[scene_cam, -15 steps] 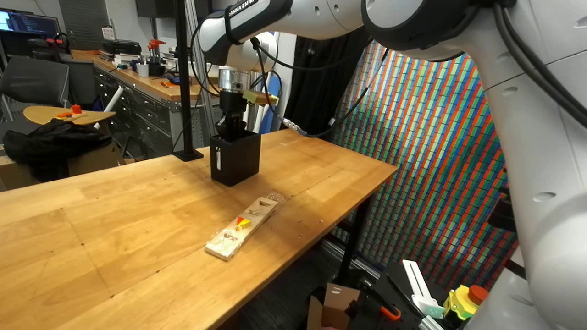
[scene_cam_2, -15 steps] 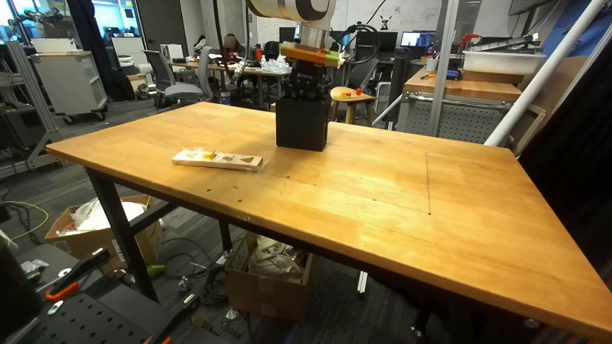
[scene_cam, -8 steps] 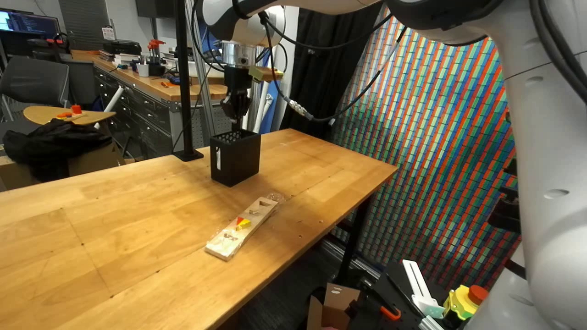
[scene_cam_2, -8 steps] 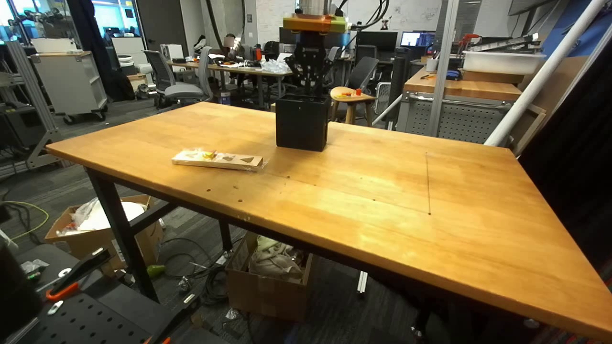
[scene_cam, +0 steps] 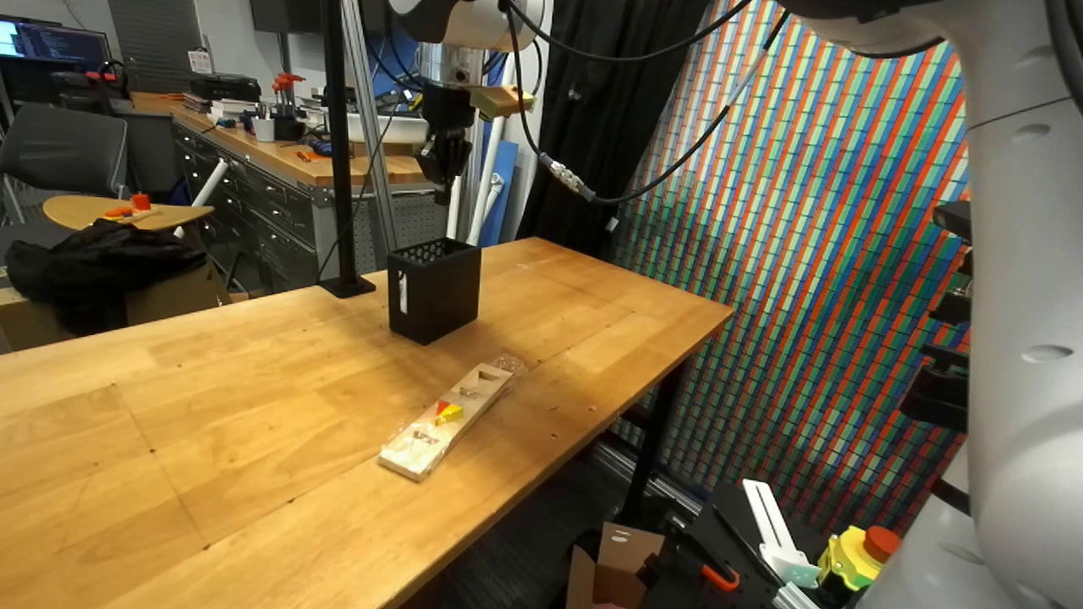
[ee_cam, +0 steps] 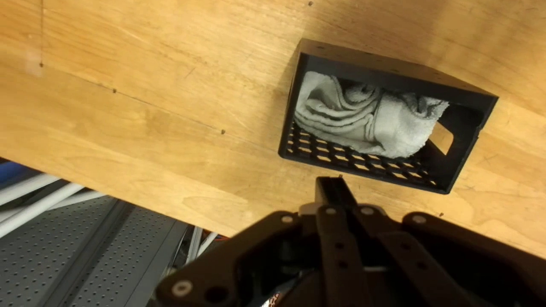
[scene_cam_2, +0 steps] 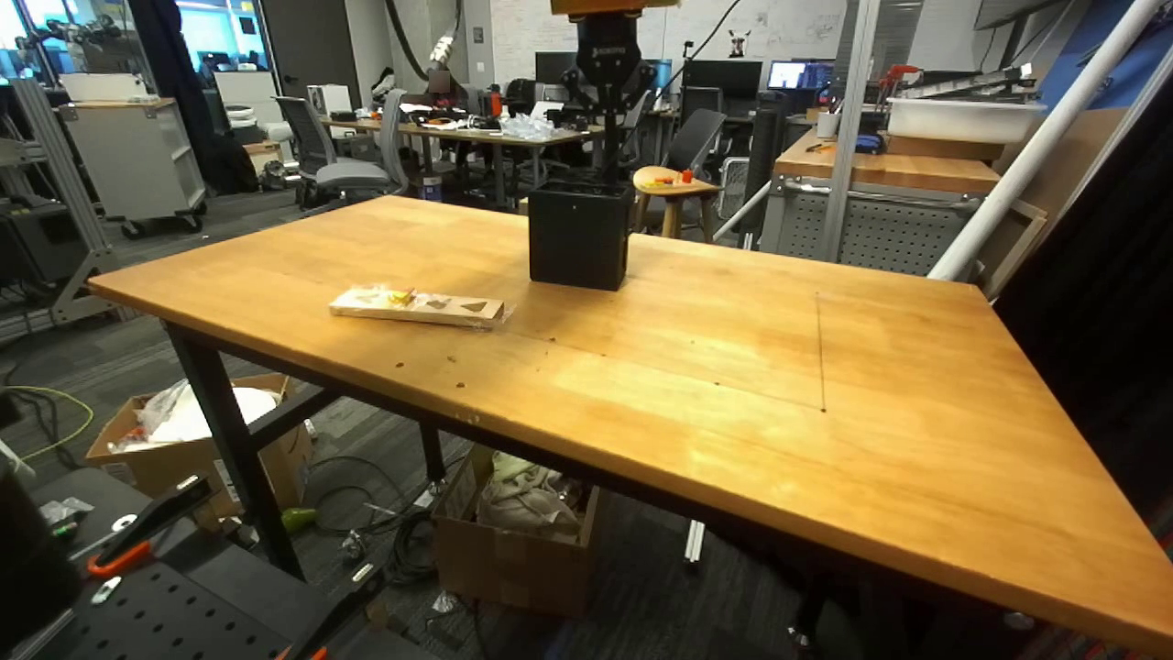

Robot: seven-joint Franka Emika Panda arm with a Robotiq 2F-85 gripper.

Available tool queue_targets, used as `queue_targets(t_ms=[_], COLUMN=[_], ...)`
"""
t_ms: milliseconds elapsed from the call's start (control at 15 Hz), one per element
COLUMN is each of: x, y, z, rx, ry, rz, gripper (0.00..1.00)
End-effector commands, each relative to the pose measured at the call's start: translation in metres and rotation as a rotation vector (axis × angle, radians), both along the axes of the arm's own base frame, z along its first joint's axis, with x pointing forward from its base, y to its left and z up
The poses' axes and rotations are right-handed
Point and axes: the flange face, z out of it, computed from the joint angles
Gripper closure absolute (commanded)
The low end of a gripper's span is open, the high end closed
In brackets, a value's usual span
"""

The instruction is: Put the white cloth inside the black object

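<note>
The black object [scene_cam: 433, 296] is an open-topped box with holed sides, standing upright on the table; it shows in both exterior views [scene_cam_2: 577, 238] and in the wrist view [ee_cam: 384, 76]. The white cloth [ee_cam: 396, 123] lies crumpled and folded inside the box, seen only in the wrist view. The box walls hide it in both exterior views. My gripper [ee_cam: 330, 179] is shut with its fingertips together and nothing between them. In an exterior view the gripper [scene_cam: 442, 201] points down above the box. It also shows above the box's rim in an exterior view [scene_cam_2: 612, 179].
A narrow tan wooden strip [scene_cam: 448, 423] with red and yellow pieces lies on the wooden table [scene_cam: 211, 406], apart from the box; the strip also shows in an exterior view [scene_cam_2: 417, 309]. A black post [scene_cam: 338, 169] stands at the table's edge near the box.
My gripper has risen out of the box to above it, empty. The box and the wooden strip have not moved.
</note>
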Motion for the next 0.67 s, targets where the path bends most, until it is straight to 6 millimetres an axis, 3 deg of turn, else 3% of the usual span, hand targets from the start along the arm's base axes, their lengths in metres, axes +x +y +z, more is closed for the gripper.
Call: queue_targets(t_ms=[0,600], x=[-0.0004,-0.0037], y=[-0.0005,-0.0004], z=[0.0021,0.0015], rx=[-0.004,-0.005], ry=[-0.009,-0.015], rz=[0.001,0.004], gripper=[0.97,0.97])
